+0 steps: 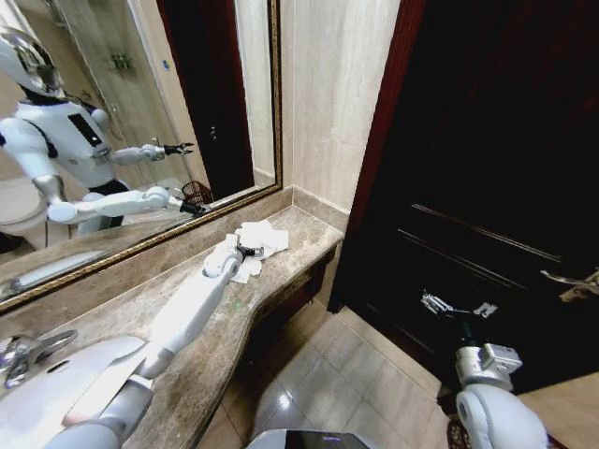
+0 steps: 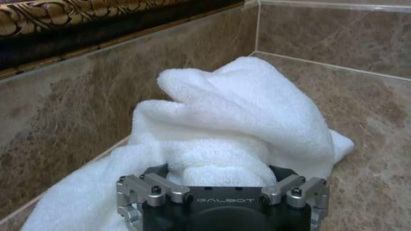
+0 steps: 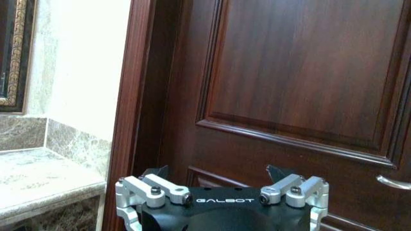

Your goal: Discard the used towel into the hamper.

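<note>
Reaching across the counter (image 1: 187, 365), the left gripper (image 1: 245, 253) sat on the towel (image 1: 259, 241), which lay crumpled near the far corner, just beside the backsplash under the mirror (image 1: 140, 112). In the left wrist view the jaws stood spread to either side of a raised fold of towel (image 2: 224, 120), and the cloth bulged up between them; they looked open around it, not yet pinched shut.

The towel was white terry, soft and limp, bunched into several thick folds. It would probably weigh little and would sag and trail once lifted, so a hold on a thick bunched ridge near the middle seemed better than one on a thin edge, which might slip out or leave a long tail dragging over the counter's rim. Nothing about it looked fragile or slippery.

The right gripper (image 1: 447, 306) hung idle out in front of the dark door (image 3: 289, 72), well apart from the counter, its jaws open with nothing between them. A bit of wire basket at the floor by the right arm may have been the hamper (image 1: 456, 436), though too little showed to be sure.
</note>
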